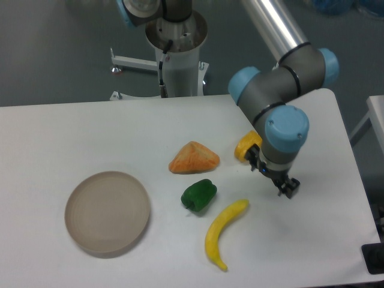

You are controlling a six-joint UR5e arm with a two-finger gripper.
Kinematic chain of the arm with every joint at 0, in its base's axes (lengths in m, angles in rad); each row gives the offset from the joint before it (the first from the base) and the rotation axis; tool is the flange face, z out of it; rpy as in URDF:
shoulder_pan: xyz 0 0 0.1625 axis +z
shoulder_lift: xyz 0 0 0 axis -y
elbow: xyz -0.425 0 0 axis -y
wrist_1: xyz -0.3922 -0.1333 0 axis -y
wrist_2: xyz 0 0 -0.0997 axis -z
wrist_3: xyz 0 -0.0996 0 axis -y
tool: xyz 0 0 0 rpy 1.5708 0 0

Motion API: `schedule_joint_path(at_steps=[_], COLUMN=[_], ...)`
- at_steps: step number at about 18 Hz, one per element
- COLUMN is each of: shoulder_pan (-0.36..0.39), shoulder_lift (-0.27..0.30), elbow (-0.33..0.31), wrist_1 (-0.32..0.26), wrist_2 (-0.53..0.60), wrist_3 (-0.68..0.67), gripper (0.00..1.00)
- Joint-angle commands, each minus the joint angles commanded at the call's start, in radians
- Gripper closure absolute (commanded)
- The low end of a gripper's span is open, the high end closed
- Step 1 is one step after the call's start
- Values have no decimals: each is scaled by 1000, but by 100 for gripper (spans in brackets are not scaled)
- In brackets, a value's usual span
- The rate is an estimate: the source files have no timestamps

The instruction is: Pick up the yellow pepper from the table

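The yellow pepper (245,146) lies on the white table (72,132) right of centre, and the arm's wrist hides its right side. My gripper (271,174) hangs just right of and slightly nearer than the pepper, apart from it. The dark fingers (288,189) point down toward the tabletop. Nothing shows between them, but how far apart they stand is too small to make out.
An orange-tan wedge (193,158) sits left of the pepper. A green pepper (199,195) and a long yellow banana (222,232) lie nearer the front. A round beige plate (107,211) stands at front left. The arm's base post (179,57) rises behind the table.
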Motion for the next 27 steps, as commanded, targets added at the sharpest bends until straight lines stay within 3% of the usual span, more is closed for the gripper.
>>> schedule_joint_path(at_steps=[6, 15, 19, 22, 27], shoulder_pan=[0, 8, 8, 9, 12], shoulder_lift=[66, 80, 81, 83, 89], elbow=[-149, -206, -226, -258, -292], wrist_1=[15, 18, 43, 107, 112], wrist_2=[8, 78, 80, 80, 81], wrist_3=[14, 14, 14, 23, 46], gripper=[1, 1, 1, 1, 1])
